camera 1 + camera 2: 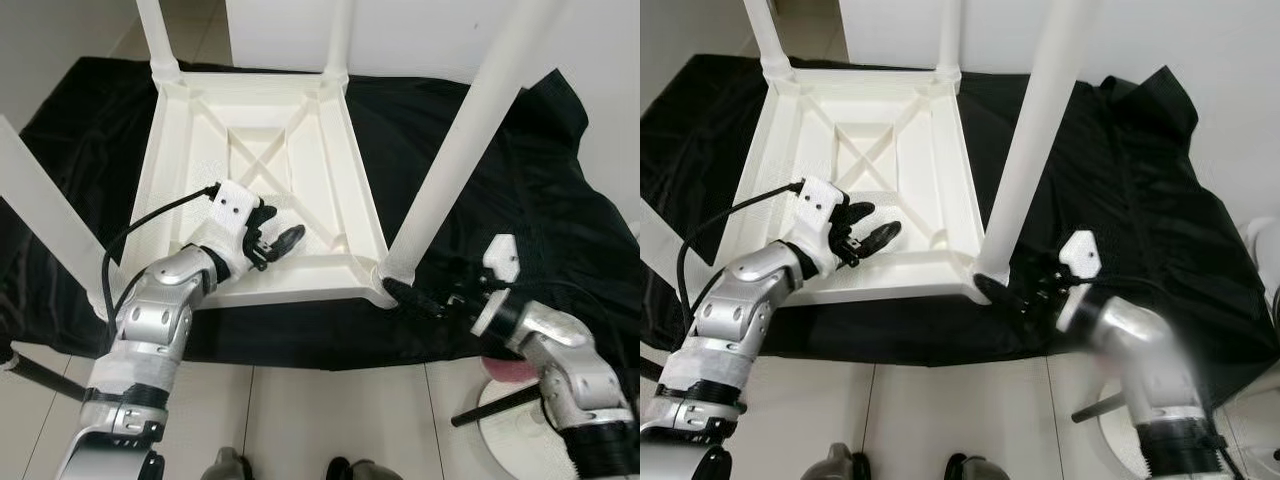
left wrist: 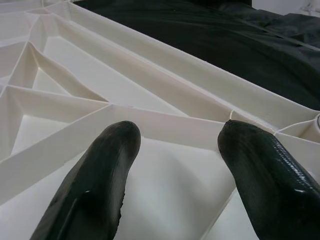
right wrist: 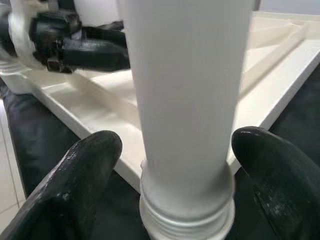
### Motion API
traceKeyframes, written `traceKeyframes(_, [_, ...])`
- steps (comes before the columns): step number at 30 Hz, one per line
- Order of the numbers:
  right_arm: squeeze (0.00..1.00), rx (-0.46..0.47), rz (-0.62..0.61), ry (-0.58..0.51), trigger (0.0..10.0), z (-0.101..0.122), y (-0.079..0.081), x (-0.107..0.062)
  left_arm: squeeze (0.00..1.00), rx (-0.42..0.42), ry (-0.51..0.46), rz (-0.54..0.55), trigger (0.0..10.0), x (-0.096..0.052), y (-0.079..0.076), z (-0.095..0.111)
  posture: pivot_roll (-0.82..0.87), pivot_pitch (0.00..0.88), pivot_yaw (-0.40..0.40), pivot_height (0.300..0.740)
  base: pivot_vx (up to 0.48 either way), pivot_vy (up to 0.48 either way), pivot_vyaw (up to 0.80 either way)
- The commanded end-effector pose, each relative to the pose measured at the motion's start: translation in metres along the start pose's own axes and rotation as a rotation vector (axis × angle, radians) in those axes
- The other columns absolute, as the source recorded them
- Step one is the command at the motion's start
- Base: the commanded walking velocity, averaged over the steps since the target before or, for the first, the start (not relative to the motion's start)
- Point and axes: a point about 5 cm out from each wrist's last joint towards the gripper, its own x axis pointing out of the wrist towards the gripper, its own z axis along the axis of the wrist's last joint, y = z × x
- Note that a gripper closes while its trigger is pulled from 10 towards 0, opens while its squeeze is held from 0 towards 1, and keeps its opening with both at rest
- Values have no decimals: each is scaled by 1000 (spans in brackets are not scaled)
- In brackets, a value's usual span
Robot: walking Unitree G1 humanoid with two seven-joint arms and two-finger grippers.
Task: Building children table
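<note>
A white children's table (image 1: 170, 150) lies upside down on a black cloth, its ribbed underside facing up. White legs stand at its corners. The near-right leg (image 1: 465, 140) rises from its threaded socket (image 3: 185, 210) at the front right corner. My right gripper (image 1: 410, 293) is low at that leg's base, open, with one black finger (image 3: 80, 175) on each side of the leg and a small gap to it. My left gripper (image 1: 280, 228) is open over the underside near the front rail, with nothing between its fingers (image 2: 100, 170).
The black cloth (image 1: 530, 180) spreads far to the right over a tiled floor (image 1: 330, 410). Another leg (image 1: 45, 225) stands at the near left, two more at the far corners (image 1: 155, 35). A white round base (image 1: 520, 425) sits at the bottom right.
</note>
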Motion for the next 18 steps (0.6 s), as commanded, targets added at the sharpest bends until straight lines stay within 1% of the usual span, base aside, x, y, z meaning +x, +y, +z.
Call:
traceKeyframes(1, [0,13,-36,-11,10000,-4,1,10,0,-4,14,14,10000,5,-2,-6,-25,115,-61,740,0,0,0])
traceKeyframes(2, [0,13,-36,-11,10000,-4,1,10,0,-4,14,14,10000,5,-2,-6,-25,115,-61,740,0,0,0])
traceKeyframes(4, [0,7,-107,-42,10000,-6,1,22,0,-27,19,1,10000,8,-5,-10,-36,118,-63,740,0,0,0])
traceKeyframes(5, [0,7,-107,-42,10000,-6,1,22,0,-27,19,1,10000,8,-5,-10,-36,118,-63,740,0,0,0])
traceKeyframes(7, [0,20,-149,-66,10000,-7,-1,27,0,-32,17,-1,10000,12,-7,-10,-37,118,-62,740,0,0,0])
traceKeyframes(9, [0,44,-216,-70,10000,-10,-11,25,0,-43,5,-28,10000,18,-11,-7,-41,123,-60,740,0,0,0])
traceKeyframes(11, [0,47,-265,-69,10000,-11,-21,22,0,-38,-9,-63,10000,21,-15,-4,-45,123,-51,740,0,0,0])
traceKeyframes(13, [0,43,-277,-70,10000,-11,-24,20,0,-34,-14,-74,10000,22,-17,-4,-45,123,-51,740,0,0,0])
traceKeyframes(14, [0,42,-291,-69,10000,-11,-28,19,0,-31,-15,-90,10000,23,-19,-4,-47,123,-48,740,0,0,0])
traceKeyframes(15, [0,42,-291,-69,10000,-11,-28,19,0,-31,-15,-90,10000,23,-19,-4,-47,123,-48,740,0,0,0])
traceKeyframes(16, [0,40,-307,-71,10000,-11,-32,17,0,-27,-12,-108,10000,24,-23,-4,-54,123,-40,740,0,0,0])
traceKeyframes(17, [0,40,-307,-71,10000,-11,-32,17,0,-27,-12,-108,10000,24,-23,-4,-54,123,-40,740,0,0,0])
traceKeyframes(18, [0,40,-320,-71,10000,-11,-36,16,0,-24,-2,-128,10000,25,-26,-6,-59,123,-37,740,0,0,0])
